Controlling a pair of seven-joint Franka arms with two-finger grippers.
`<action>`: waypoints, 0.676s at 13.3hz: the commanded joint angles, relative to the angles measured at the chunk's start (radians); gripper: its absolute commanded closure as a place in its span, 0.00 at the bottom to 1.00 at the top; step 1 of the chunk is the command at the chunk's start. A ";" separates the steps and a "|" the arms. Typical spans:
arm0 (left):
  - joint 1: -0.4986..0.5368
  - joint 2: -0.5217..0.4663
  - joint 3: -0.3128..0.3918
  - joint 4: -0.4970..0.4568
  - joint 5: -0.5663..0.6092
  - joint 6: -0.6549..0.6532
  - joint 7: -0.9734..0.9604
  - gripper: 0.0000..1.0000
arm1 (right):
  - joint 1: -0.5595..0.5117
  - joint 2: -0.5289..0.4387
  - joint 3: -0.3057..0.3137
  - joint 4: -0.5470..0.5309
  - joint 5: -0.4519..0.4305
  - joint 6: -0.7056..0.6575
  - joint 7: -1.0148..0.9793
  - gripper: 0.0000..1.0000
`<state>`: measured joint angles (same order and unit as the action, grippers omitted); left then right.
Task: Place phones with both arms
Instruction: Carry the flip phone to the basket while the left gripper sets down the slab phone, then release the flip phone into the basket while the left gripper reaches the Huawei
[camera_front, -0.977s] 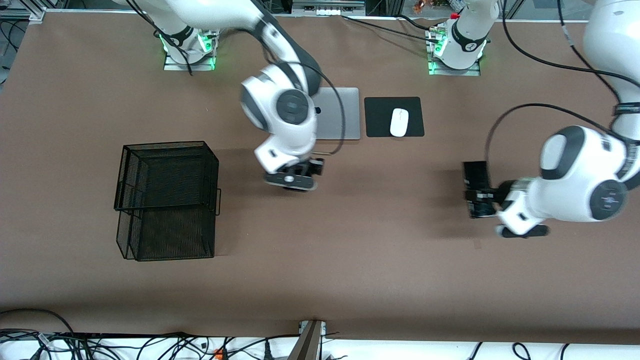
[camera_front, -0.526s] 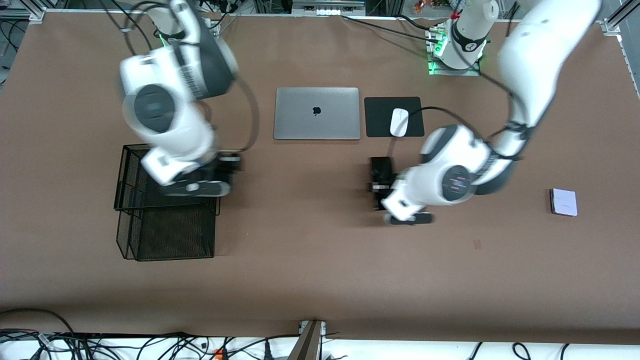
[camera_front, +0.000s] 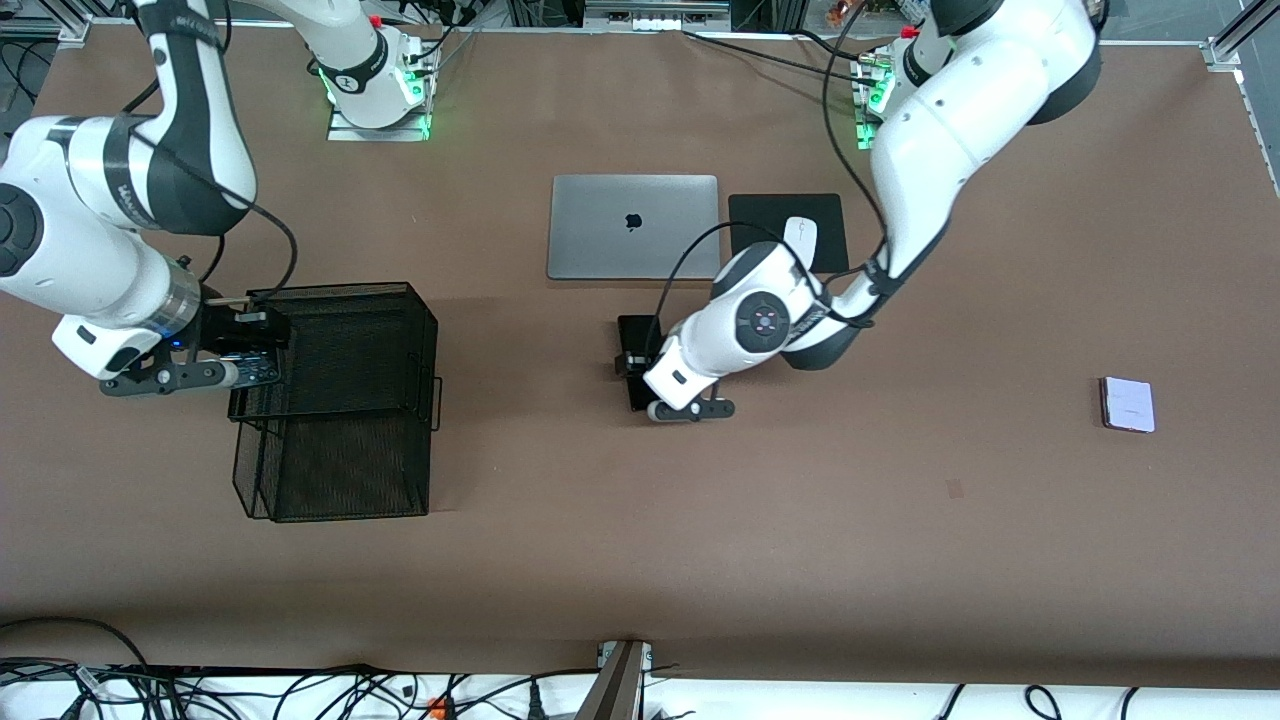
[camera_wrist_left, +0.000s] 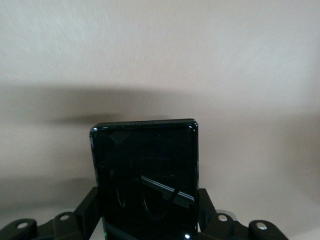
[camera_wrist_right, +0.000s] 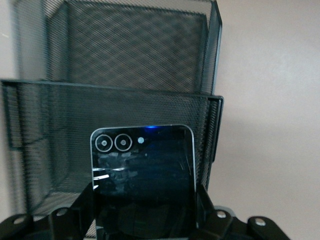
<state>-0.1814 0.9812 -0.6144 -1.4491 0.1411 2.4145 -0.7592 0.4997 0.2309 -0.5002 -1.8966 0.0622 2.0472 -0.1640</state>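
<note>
My right gripper (camera_front: 262, 350) is shut on the small squarish black phone (camera_front: 258, 372) at the rim of the black mesh basket (camera_front: 340, 290), on the side toward the right arm's end of the table. In the right wrist view the phone (camera_wrist_right: 142, 170) shows two camera rings, clamped in the gripper (camera_wrist_right: 144, 202) with the basket (camera_wrist_right: 125, 75) ahead. My left gripper (camera_front: 640, 368) is shut on the long slim black phone (camera_front: 632, 335), over the table near the laptop's front edge. The slab (camera_wrist_left: 145, 165) sits between the left gripper's (camera_wrist_left: 148, 207) fingers. The lilac-white phone (camera_front: 1127, 404) lies flat toward the left arm's end.
A closed silver laptop (camera_front: 634, 227) lies mid-table. A black mouse pad (camera_front: 760, 235) with a white mouse (camera_front: 798, 240), partly covered by the left arm, is beside it. The basket's lower tray (camera_front: 340, 470) juts toward the front camera. Brown tabletop (camera_front: 800, 520) all round.
Both arms swept toward the right arm's end of the table with their phones: the right to the basket, the left to near the laptop. The lilac-white phone came into view.
</note>
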 joint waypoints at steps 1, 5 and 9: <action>-0.044 -0.009 0.048 0.012 -0.008 0.000 -0.005 0.43 | 0.004 -0.019 0.003 -0.151 0.016 0.160 -0.011 0.80; -0.021 -0.073 0.064 -0.002 -0.006 -0.062 -0.006 0.00 | -0.020 0.039 0.003 -0.142 0.065 0.169 -0.009 0.38; 0.075 -0.198 0.108 0.010 0.065 -0.383 0.030 0.00 | -0.018 0.053 0.006 -0.058 0.110 0.117 -0.008 0.00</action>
<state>-0.1582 0.8779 -0.5276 -1.4135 0.1599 2.1619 -0.7543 0.4884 0.2818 -0.4991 -2.0119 0.1474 2.2088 -0.1642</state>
